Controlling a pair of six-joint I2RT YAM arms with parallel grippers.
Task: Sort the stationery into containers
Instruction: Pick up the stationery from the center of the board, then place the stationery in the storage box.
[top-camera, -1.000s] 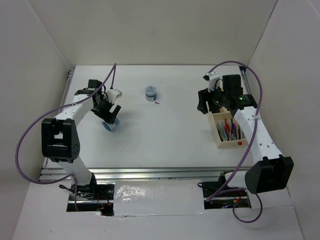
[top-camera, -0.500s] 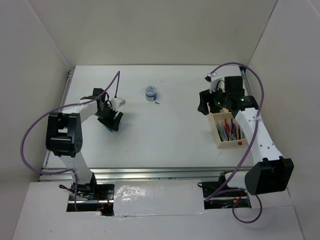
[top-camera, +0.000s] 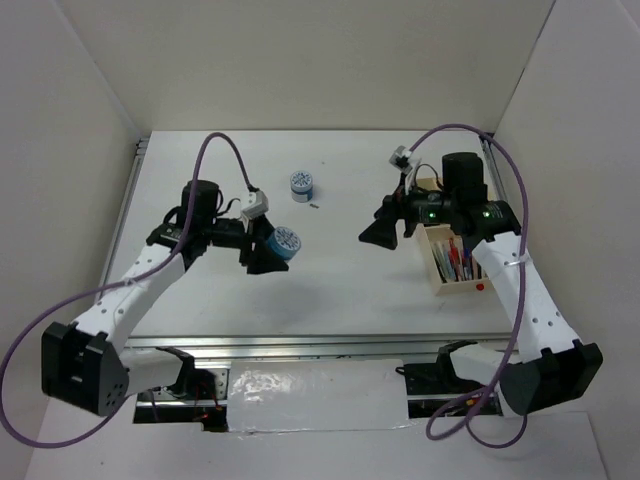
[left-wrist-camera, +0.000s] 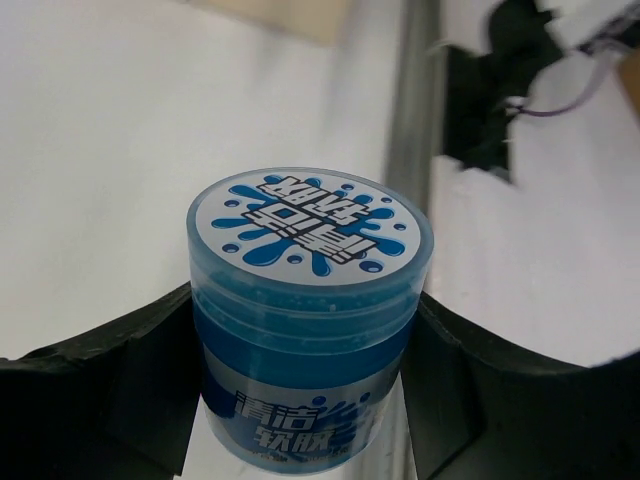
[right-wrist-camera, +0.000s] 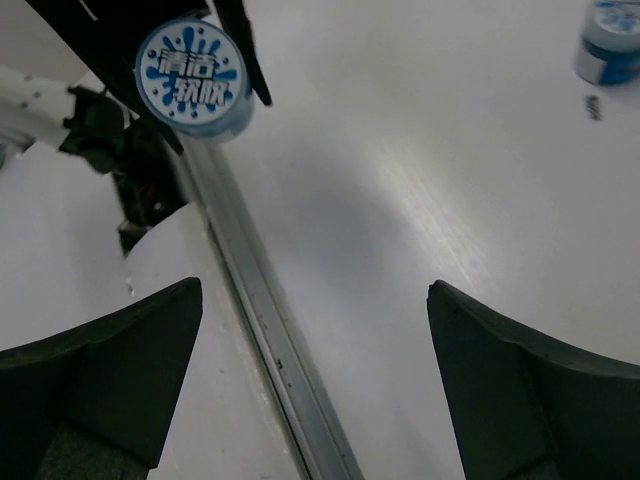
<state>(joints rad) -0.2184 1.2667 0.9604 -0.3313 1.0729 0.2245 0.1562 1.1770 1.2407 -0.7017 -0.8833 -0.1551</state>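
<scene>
Left pincer (top-camera: 274, 249) pinches a round blue pot (top-camera: 285, 241) in mid-air, left of centre in the overhead view; right pincer (top-camera: 375, 234) gapes empty, facing it. The slick round wall may slip, and the pot would fall short of the tray (top-camera: 441, 287) at right

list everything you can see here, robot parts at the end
cleaning-gel pot: 1, blue with white splash label, clamped in the left gripper
second pot: 1, blue-white, standing far middle of the table
dark speck: 1, beside the second pot, too small to identify
wooden tray: 1, pale, right side of the table
pens: several, red and blue, inside the tray
table: 1, white
left gripper: 1, black, shut on the gel pot
right gripper: 1, black, open and empty, left of the tray
</scene>
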